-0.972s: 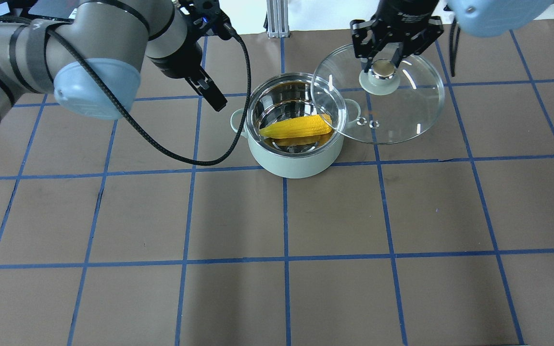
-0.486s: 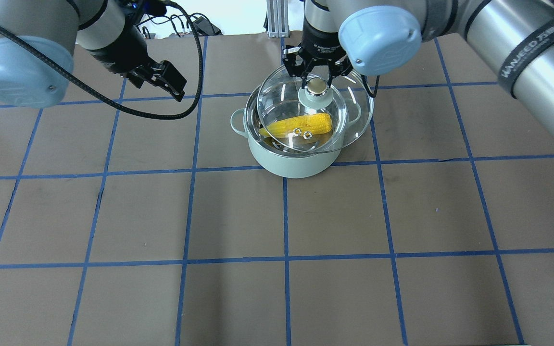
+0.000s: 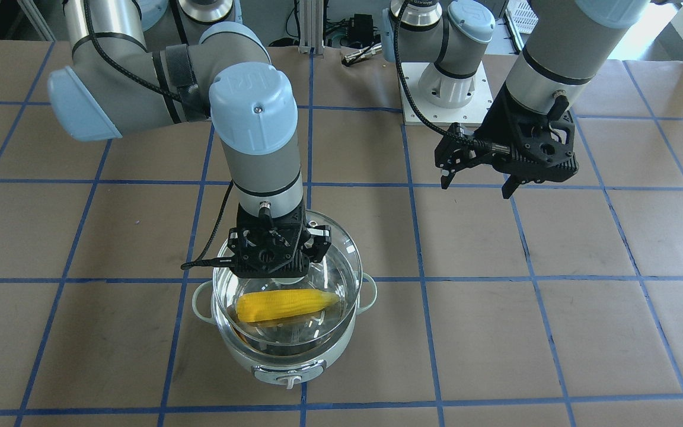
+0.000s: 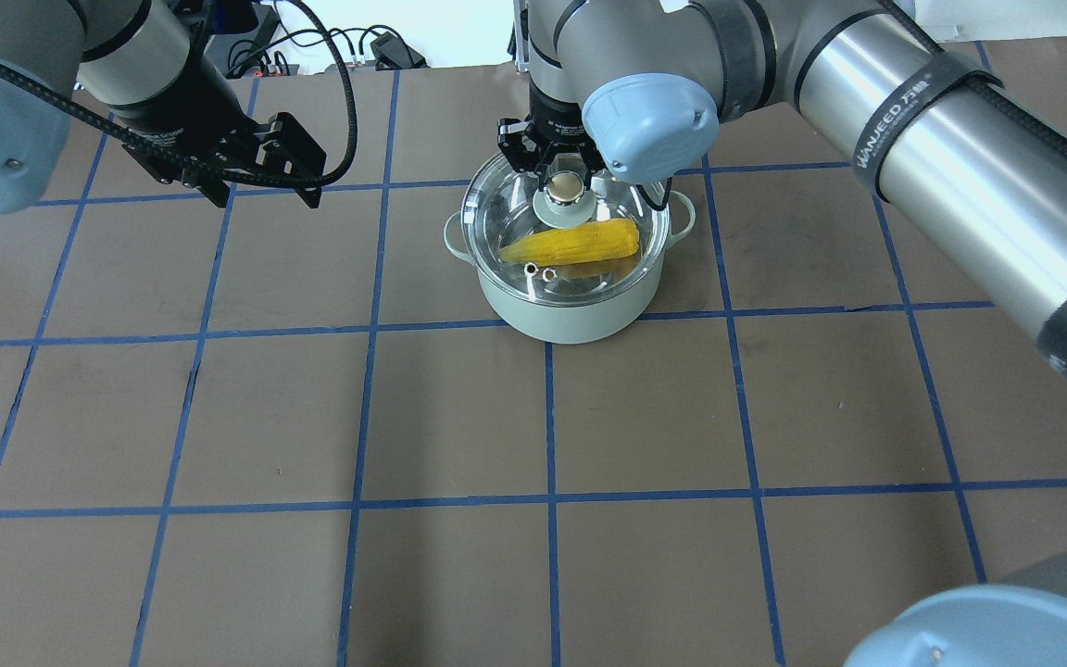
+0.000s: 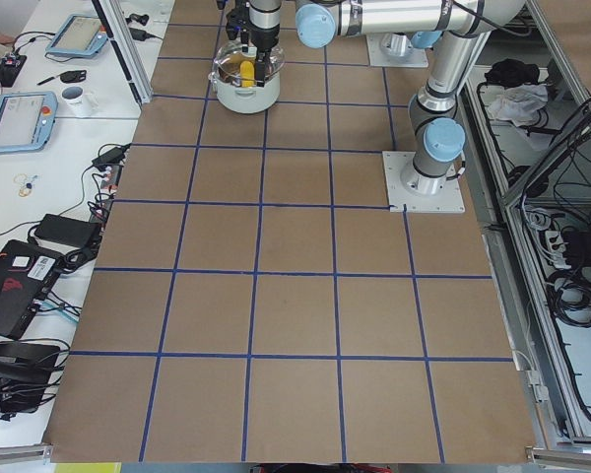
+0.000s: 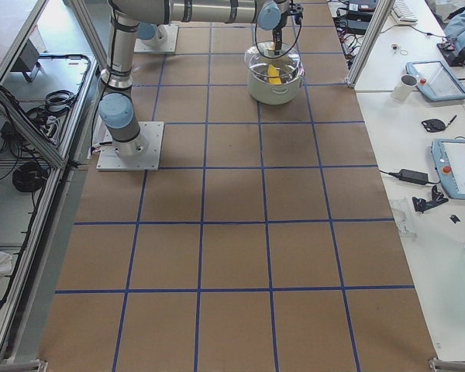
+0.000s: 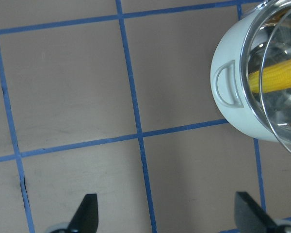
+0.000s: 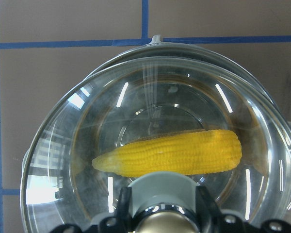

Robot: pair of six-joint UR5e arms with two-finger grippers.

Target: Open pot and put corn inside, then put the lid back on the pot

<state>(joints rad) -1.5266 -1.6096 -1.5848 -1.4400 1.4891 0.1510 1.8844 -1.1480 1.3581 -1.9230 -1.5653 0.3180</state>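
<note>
Pinching the clear glass lid [image 4: 506, 218], the right gripper [image 4: 563, 183] apparently need only seat it on the mint-green pot [image 4: 571, 320]; yellow corn ear [image 4: 571, 245] inside; left gripper [image 3: 476, 184] spread.

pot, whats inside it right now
The corn lies in the pot, seen through the glass lid that the right gripper holds by its knob. Knob and gripper hide part of the interior.
</note>
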